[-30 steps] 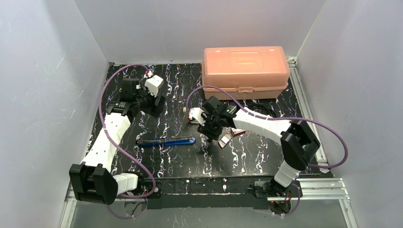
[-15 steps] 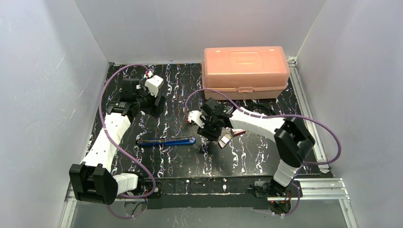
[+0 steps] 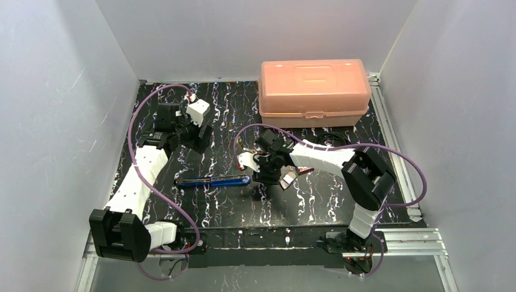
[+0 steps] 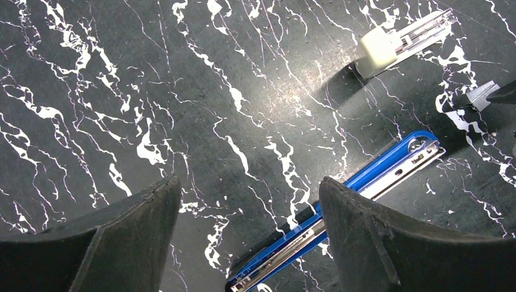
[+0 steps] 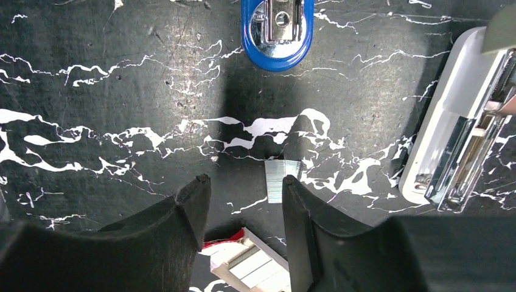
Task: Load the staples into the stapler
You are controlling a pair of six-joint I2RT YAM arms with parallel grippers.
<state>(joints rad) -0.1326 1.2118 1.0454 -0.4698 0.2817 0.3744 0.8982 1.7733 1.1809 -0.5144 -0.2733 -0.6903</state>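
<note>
The blue stapler [image 3: 213, 180] lies opened out flat mid-table; its rounded end shows in the right wrist view [image 5: 277, 30] and its metal rail in the left wrist view [image 4: 371, 182]. A short silvery strip of staples [image 5: 282, 180] lies on the table, just ahead of my right gripper's right fingertip. The red staple box with its pale tray [image 5: 249, 264] lies under that gripper. My right gripper [image 5: 243, 185] is open and empty, low over the table by the stapler's right end [image 3: 263, 177]. My left gripper [image 4: 246, 188] is open and empty, above the stapler's left part [image 3: 198, 137].
A white stapler-like object with a metal rail [image 5: 453, 140] lies right of the strip and shows in the left wrist view [image 4: 398, 39]. An orange plastic case [image 3: 313, 91] stands at the back right. White walls close in three sides.
My right gripper has moved down and left, closer to the table by the stapler's right end. The left arm has barely shifted. The stapler has not moved.
</note>
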